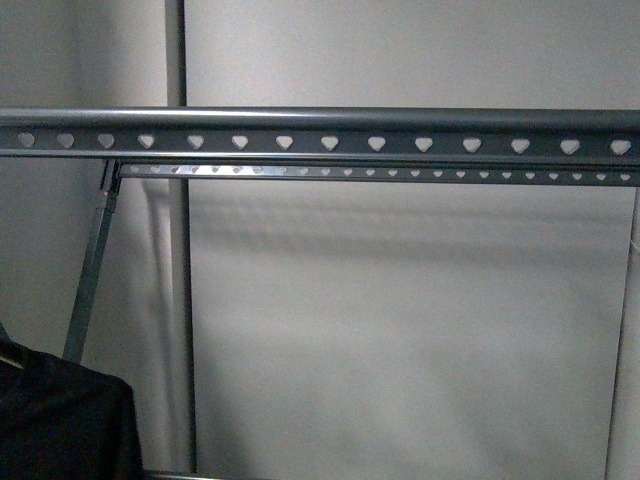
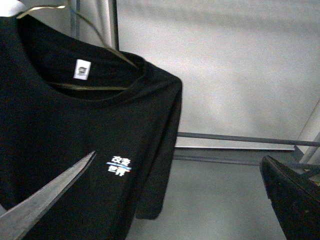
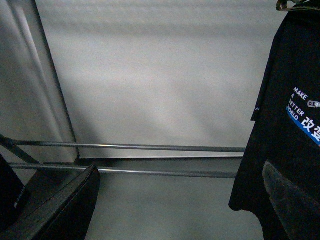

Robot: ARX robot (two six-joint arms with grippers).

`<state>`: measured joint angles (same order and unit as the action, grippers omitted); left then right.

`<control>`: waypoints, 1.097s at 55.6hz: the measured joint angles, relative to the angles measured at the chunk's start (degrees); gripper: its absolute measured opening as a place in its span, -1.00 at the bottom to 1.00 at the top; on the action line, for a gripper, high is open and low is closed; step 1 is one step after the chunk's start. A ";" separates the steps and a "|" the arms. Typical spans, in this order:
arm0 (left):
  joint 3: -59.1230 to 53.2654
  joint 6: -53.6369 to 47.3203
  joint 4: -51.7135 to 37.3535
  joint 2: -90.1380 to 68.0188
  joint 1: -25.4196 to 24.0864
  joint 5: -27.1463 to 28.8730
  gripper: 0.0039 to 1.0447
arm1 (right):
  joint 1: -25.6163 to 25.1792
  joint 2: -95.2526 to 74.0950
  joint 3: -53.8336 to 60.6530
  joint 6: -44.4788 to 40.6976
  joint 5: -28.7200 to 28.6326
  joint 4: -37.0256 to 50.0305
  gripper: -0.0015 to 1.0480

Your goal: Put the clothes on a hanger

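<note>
Ahead of left gripper, black T-shirt.

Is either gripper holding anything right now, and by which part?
Neither: left gripper and right gripper are open; the T-shirt hangs from a wire hanger.

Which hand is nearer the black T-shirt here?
Left, probably: the left hand faces the T-shirt close up; the right hand sees it only at its view's edge.
</note>
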<state>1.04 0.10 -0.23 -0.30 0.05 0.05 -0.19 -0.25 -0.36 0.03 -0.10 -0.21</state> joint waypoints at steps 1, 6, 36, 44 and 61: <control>0.00 0.00 0.00 0.00 0.00 0.00 0.88 | 0.00 0.00 0.00 0.00 0.02 0.00 0.85; 0.00 0.00 0.00 0.00 0.00 0.00 0.88 | 0.00 0.00 0.00 -0.02 0.00 0.00 0.85; 6.32 4.59 -10.67 -22.56 1.01 5.70 0.88 | 0.00 0.00 0.00 -0.02 0.00 0.00 0.85; 18.75 18.51 -12.13 -44.98 1.97 22.12 0.88 | 0.00 0.00 0.00 -0.02 0.02 0.00 0.85; 43.08 35.50 -13.94 -80.15 3.87 39.54 0.88 | 0.00 0.00 0.00 -0.02 0.00 0.00 0.85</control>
<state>44.12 35.59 -14.17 -80.44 3.92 39.59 -0.19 -0.25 -0.36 0.01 -0.10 -0.21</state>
